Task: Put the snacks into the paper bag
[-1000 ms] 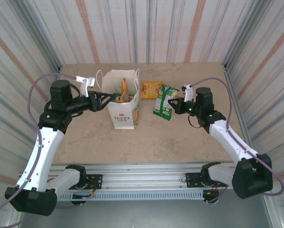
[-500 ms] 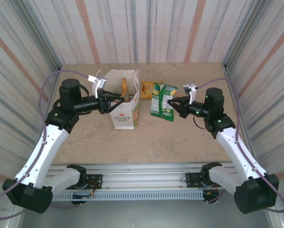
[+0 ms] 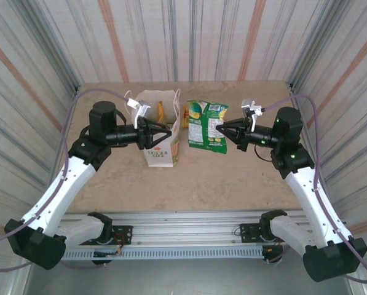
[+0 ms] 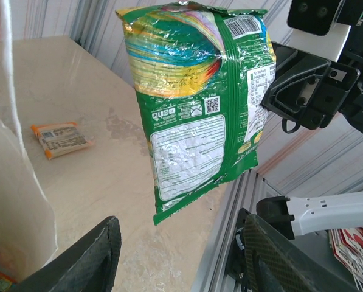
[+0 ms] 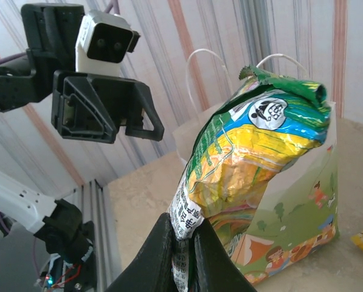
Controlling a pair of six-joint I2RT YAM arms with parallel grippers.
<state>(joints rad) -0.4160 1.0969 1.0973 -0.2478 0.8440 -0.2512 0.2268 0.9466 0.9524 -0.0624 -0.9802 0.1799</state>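
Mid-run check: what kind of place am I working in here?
Probably a lab test booth, not a shop: striped sheet walls box in a beige table, with an aluminium rail along its near edge.

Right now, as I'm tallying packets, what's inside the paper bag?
One orange-yellow packet stands upright in the paper bag, its top poking out of the open mouth. The bag's white walls cover the lower part, so any packets lying deeper cannot be seen.

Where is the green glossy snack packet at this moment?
In the top view the green glossy snack packet hangs clamped in the right gripper, off the table, just right of the upright white paper bag.
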